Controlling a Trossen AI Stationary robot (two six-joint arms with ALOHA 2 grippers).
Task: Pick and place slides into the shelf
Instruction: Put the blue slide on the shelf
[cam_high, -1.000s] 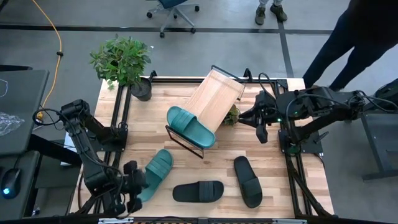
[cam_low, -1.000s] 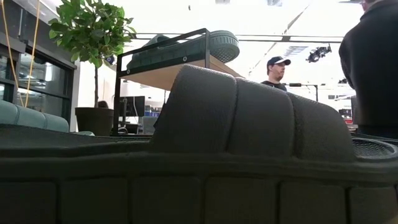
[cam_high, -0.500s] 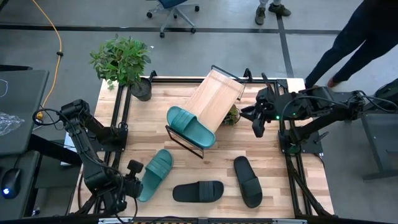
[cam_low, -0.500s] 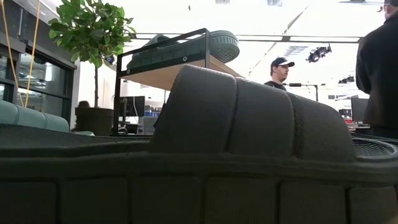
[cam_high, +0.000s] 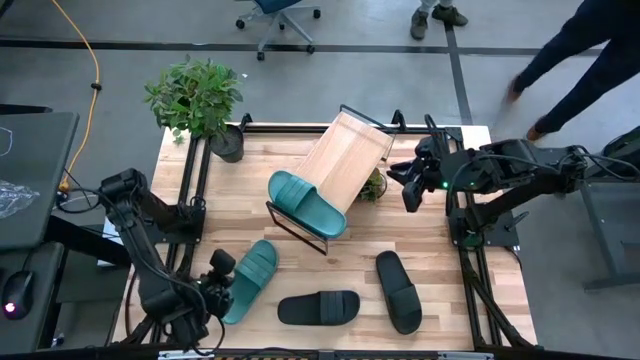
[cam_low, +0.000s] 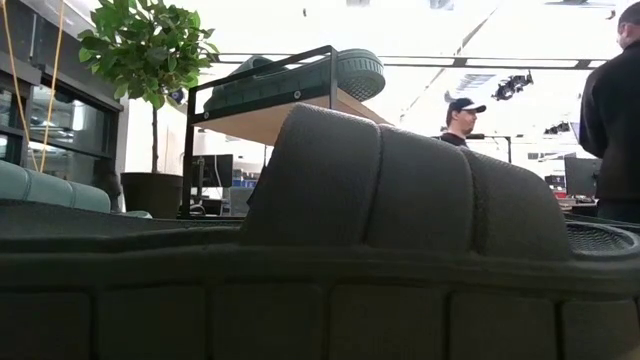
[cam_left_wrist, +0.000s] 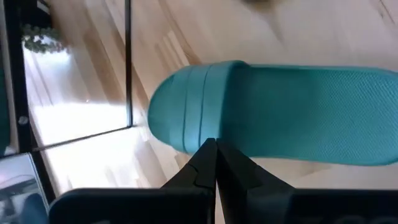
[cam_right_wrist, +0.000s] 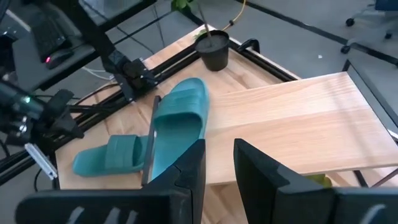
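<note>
One teal slide (cam_high: 248, 283) lies flat on the table near its near left corner. My left gripper (cam_high: 218, 284) is shut and stands at that slide's left side; in the left wrist view the gripper (cam_left_wrist: 215, 148) points at the slide (cam_left_wrist: 280, 112) beside its strap. A second teal slide (cam_high: 306, 204) rests on the lower end of the slanted shelf (cam_high: 348, 155). Two black slides (cam_high: 318, 307) (cam_high: 398, 291) lie on the table near its near edge. My right gripper (cam_high: 409, 193) hovers open to the right of the shelf and faces it (cam_right_wrist: 219, 163). My left gripper comes steeply down from the table's left side, with its shut fingertips (cam_left_wrist: 211, 152) at the long side edge (cam_left_wrist: 205, 148) of the teal slide, next to the strap. I cannot tell whether they touch it. The slide lies flat on the table.
A potted plant (cam_high: 200, 100) stands at the far left corner, and a small green thing (cam_high: 375, 185) sits under the shelf's right edge. Black frame rails (cam_high: 190, 190) run along both sides. In the low view a black slide (cam_low: 400, 200) fills the foreground. People move beyond the far right side.
My left gripper has moved a little from the teal slide's near end toward the far edge, along the slide's left side; the slide has stayed put. My right gripper has moved toward the far edge and slightly left, closer to the shelf. A person has walked past on the right.
</note>
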